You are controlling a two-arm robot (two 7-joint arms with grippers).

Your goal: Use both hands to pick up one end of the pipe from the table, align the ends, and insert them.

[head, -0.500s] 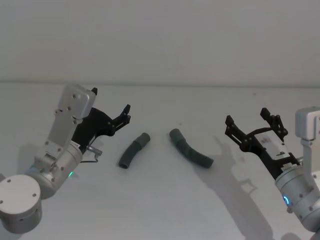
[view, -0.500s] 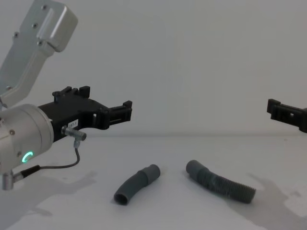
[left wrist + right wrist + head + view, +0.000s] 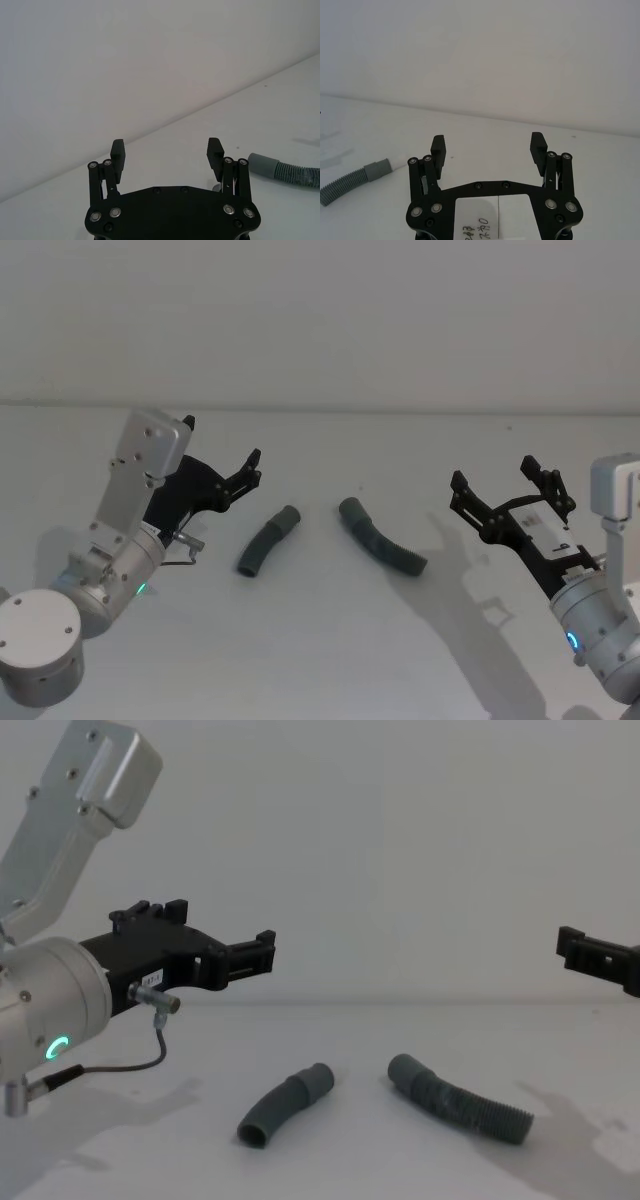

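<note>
Nothing to report since half a second ago: both arms hold the same spots and the two hose pieces lie exactly where they were. Left gripper [image 3: 166, 150] hovers above the table [image 3: 320, 640], off to the left of the work, jaws spread wide and gripping nothing. A green ring light [image 3: 58, 1046] glows on its wrist. Right gripper [image 3: 488, 145] hangs over the right side, well apart from the hoses, jaws just as wide and just as empty.

Down on the table between the arms, the short curved pipe piece [image 3: 265, 545] lies near the left gripper, close beyond its fingertips but not touching them. The longer ribbed pipe piece [image 3: 380, 540] lies just to its right. Their smooth ends face each other at the far side: the short piece's cuff [image 3: 290, 515] and the long piece's cuff [image 3: 350, 510] sit near one another with a clear gap between, unjoined.
</note>
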